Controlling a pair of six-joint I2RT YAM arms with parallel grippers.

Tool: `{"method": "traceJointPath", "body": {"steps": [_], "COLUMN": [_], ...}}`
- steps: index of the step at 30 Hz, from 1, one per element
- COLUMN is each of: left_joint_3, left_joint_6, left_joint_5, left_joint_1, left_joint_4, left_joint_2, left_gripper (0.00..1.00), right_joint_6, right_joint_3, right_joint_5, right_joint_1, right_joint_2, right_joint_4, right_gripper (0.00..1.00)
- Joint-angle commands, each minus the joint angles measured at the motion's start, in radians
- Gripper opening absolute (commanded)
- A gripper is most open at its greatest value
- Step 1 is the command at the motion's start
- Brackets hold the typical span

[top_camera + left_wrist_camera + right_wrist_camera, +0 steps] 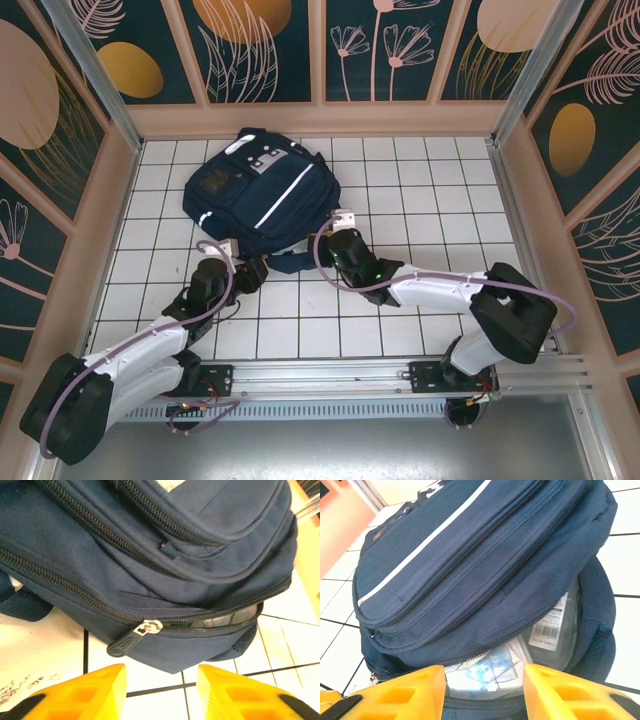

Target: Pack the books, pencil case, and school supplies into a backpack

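The backpack (255,195) lies flat on the white tiled table (420,190) in the upper middle of the overhead view. Its long axis slants from the upper left down toward the lower right, and its open end faces the two arms at the bottom of the picture.

The left gripper (252,270) sits just below the pack's lower edge, and the right gripper (335,242) is at the lower right corner of the pack. Both are close to the fabric. In the wrist views, the jaws of the left gripper (160,672) and of the right gripper (484,672) are spread wide and hold nothing.

The right wrist view looks into the gaping main compartment in the lower middle of the frame. A clear bluish packet (475,670) lies inside, straight ahead of the spread jaws, with a flat item bearing a barcode label (550,625) to its right. The packing therefore looks largely done.

The coming move probably turns on the zipper pull (131,640). In the left wrist view it lies just above the jaw gap and a little toward the left. Its tab slants from lower left to upper right. The zipper track (215,624) runs off to the right, where the teeth are still parted. The left arm is the nearer one to this pull.
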Motion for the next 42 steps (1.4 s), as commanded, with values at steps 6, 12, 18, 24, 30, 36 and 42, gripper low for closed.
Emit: {"method": "traceJointPath", "body": {"steps": [6,12,18,24,30,36,42], "left_joint_3": [0.022,0.054,0.096,0.126,0.138,0.143,0.110], "left_joint_6": [0.139,0.184,0.225,0.211,0.217,0.222,0.214], "left_joint_5": [0.050,0.067,0.037,-0.053,-0.070,0.028,0.066], "left_joint_1": [-0.009,-0.011,-0.010,-0.011,-0.011,-0.010,-0.010], "left_joint_4": [0.188,0.240,0.238,0.167,0.153,0.193,0.202], "left_joint_2": [0.184,0.293,0.331,0.361,0.377,0.397,0.347], "left_gripper": [0.53,0.54,0.53,0.59,0.60,0.43,0.32], "right_joint_6": [0.005,0.015,0.021,0.027,0.031,0.035,0.038], "right_joint_3": [-0.066,-0.098,-0.107,-0.120,-0.124,-0.122,-0.124], "right_joint_5": [-0.026,-0.022,-0.028,-0.028,-0.032,-0.032,-0.030], "right_joint_1": [-0.013,-0.018,-0.018,-0.018,-0.018,-0.018,-0.018], "right_joint_2": [-0.086,-0.113,-0.116,-0.129,-0.126,-0.123,-0.118], "right_joint_4": [0.034,0.045,0.046,0.048,0.053,0.054,0.056], "right_gripper": [0.46,0.46,0.46,0.46,0.46,0.46,0.46]}}
